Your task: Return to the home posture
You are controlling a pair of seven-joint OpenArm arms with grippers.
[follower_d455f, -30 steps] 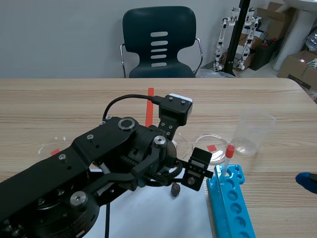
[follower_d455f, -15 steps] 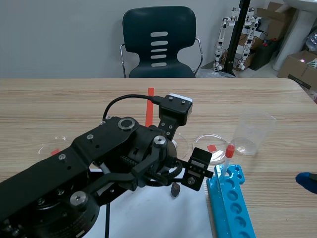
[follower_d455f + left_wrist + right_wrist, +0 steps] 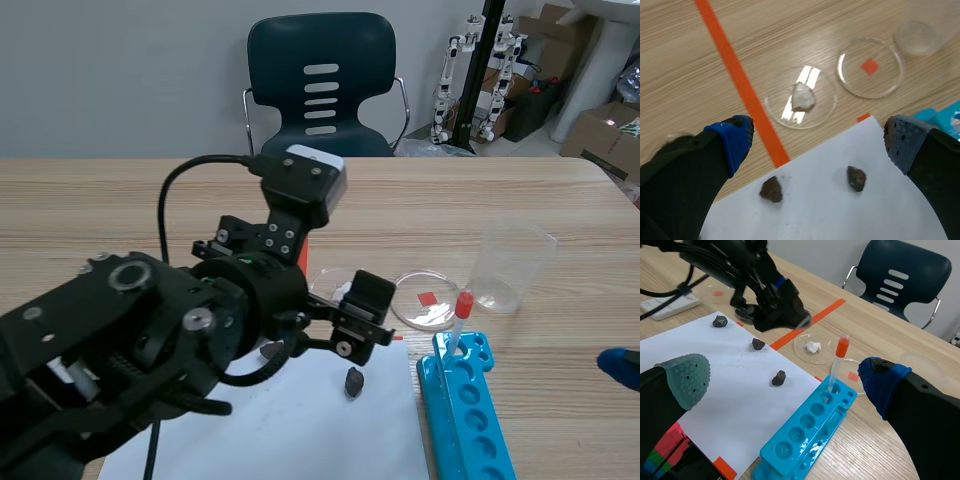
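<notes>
Scene cam sat behind paper (image 3: pixel 300 420), faced across it. Left wrist cam looked steeply down, close above it. Right wrist cam viewed it obliquely, farther off. All three shared paper.

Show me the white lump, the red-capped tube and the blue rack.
white lump (image 3: pixel 803 97), left wrist view, its middle.
red-capped tube (image 3: pixel 842 346), right wrist view, its red cap.
blue rack (image 3: pixel 810 437), right wrist view, its top face.

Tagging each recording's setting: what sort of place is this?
Most likely a robotics lab, set up for a bench-science trial: a blue tube rack, clear dishes and small rocks sit on the wooden table, and small humanoid robots and cardboard boxes stand behind the chair.
</notes>
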